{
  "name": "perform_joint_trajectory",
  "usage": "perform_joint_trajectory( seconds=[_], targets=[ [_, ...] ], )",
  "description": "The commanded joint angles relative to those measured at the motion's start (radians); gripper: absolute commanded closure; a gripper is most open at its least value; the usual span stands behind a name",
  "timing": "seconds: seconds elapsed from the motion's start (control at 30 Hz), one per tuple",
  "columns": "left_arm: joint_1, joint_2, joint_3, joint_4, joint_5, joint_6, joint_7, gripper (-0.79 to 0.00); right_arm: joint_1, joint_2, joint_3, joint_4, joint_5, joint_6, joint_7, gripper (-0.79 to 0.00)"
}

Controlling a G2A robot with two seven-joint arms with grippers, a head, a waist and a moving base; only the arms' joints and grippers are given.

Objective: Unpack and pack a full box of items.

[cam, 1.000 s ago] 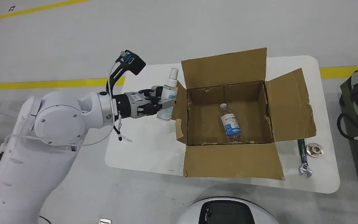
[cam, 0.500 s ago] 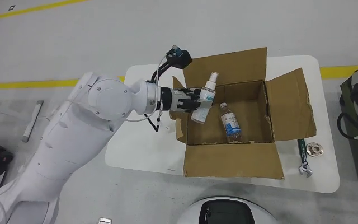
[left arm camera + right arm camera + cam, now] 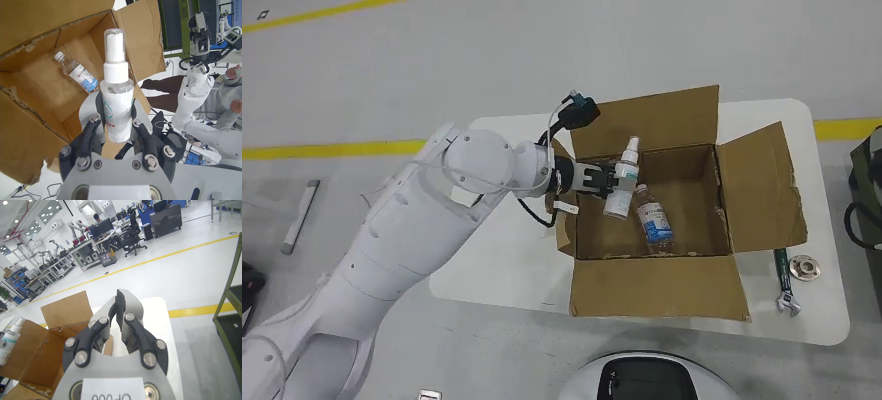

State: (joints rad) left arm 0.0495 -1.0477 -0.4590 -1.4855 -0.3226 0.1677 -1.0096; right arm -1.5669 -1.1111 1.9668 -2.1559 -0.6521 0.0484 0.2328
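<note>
Spray bottle (image 3: 623, 182) gripped in my left hand (image 3: 116, 111), above the left half of the box (image 3: 697, 215); right hand (image 3: 116, 306) clenched, empty.

In the left wrist view the jaws of the left gripper (image 3: 116, 108) cover the lower sides of the spray bottle (image 3: 116, 89), which in turn hides the base of the small clear bottle (image 3: 79, 73) lying in the cardboard box (image 3: 37, 85). The right wrist view's edge cuts off part of the spray bottle's lower body. On the counter (image 3: 832, 320), a small round metal piece (image 3: 805, 267) is too small to identify.
</note>
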Motion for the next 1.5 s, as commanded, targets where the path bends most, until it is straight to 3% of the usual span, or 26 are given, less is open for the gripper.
perform_joint_trajectory(
  seconds=[0.0,0.3,0.43,0.6,0.93,1.13,1.47],
  targets=[
    [0.000,0.000,0.000,0.000,-0.001,0.000,0.000,0.000,0.000,0.000,0.000,0.000,0.000,0.000,0.000,-0.034],
    [0.019,0.000,-0.003,-0.005,0.006,-0.001,0.023,0.000,0.000,0.000,0.000,0.000,0.000,0.000,0.000,-0.043],
    [0.030,-0.014,0.004,-0.028,0.024,-0.012,0.033,0.000,0.000,0.000,0.000,0.000,0.000,0.000,0.000,-0.043],
    [0.021,-0.059,0.038,-0.002,0.003,0.009,0.058,0.000,0.000,0.000,0.000,0.000,0.000,0.000,0.000,-0.040],
    [-0.005,-0.190,0.131,0.170,-0.073,0.167,0.098,0.000,0.000,0.000,0.000,0.000,0.000,0.000,0.000,-0.043],
    [-0.036,-0.256,0.216,0.242,0.066,0.321,0.108,0.000,0.000,0.000,0.000,0.000,0.000,0.000,0.000,-0.046],
    [-0.027,-0.331,0.275,0.330,0.156,0.439,0.079,0.000,0.000,0.000,0.000,0.000,0.000,0.000,0.000,-0.046]
  ],
)
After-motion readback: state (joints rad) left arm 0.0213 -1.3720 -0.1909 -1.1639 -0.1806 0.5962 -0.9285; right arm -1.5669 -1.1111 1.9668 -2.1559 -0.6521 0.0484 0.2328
